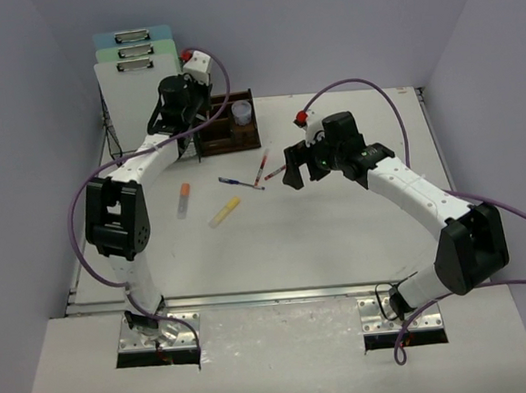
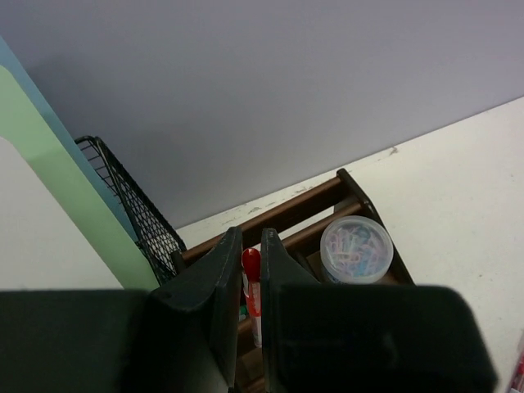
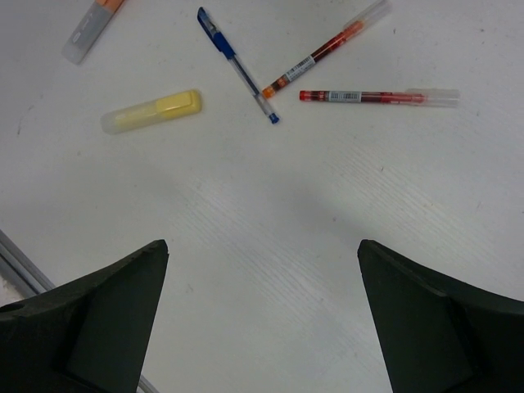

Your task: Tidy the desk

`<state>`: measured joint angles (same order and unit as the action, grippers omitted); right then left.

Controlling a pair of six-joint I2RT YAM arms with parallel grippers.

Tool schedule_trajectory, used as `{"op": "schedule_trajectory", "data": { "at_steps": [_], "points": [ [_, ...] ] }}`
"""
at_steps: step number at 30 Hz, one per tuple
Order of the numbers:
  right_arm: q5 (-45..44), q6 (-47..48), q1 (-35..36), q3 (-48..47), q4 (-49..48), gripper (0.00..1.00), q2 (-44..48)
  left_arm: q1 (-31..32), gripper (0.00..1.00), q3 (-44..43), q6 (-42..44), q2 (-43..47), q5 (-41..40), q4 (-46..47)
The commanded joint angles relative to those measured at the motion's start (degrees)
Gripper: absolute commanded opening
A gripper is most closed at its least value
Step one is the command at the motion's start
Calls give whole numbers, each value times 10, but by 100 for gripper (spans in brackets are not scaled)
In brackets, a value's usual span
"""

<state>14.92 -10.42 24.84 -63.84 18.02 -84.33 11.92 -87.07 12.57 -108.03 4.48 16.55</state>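
Observation:
The white desk [image 1: 321, 237] holds loose stationery. My left gripper [image 2: 250, 236] is nearly shut in front of a red-capped pen [image 2: 251, 270], over the dark-brown organiser tray [image 2: 286, 209]; in the top view it [image 1: 188, 134] sits at the tray's left end [image 1: 240, 142]. My right gripper [image 3: 262, 246] is open and empty above bare desk, just short of a blue pen [image 3: 237, 65], an orange-red pen [image 3: 323, 49] and a red pen [image 3: 377, 97]. A yellow highlighter [image 3: 151, 110] and an orange highlighter [image 3: 90, 29] lie further left.
A clear tub of paper clips [image 2: 356, 250] stands in the tray. A black wire-mesh rack [image 2: 123, 196] with clipboards [image 1: 135, 74] stands at the back left. Lavender-grey walls enclose the desk. A metal rail [image 1: 271, 296] runs along the near edge.

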Motion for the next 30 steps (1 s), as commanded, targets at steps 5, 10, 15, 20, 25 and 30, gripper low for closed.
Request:
{"op": "schedule_trajectory", "data": {
  "at_steps": [5, 10, 15, 20, 25, 30],
  "points": [
    [-11, 23, -6, 0, -26, 99, 8, -8, 0, -39, -1, -34, -7, 86],
    [-6, 40, -6, 3, -36, 99, 1, -15, 0, -42, -11, -54, -4, 102],
    [-7, 90, -6, -16, -40, 92, -26, -23, 0, -44, -28, -71, 2, 96],
    [-24, 166, -6, -49, -49, 87, -64, -25, 23, -26, -51, -58, 23, 92],
    [-37, 175, -6, -67, -43, 87, -76, -25, 39, -10, -67, -17, 41, 49],
    [-58, 165, -6, -51, -41, 87, -68, -25, 43, 31, -98, 42, 32, -12]
  ]
}}
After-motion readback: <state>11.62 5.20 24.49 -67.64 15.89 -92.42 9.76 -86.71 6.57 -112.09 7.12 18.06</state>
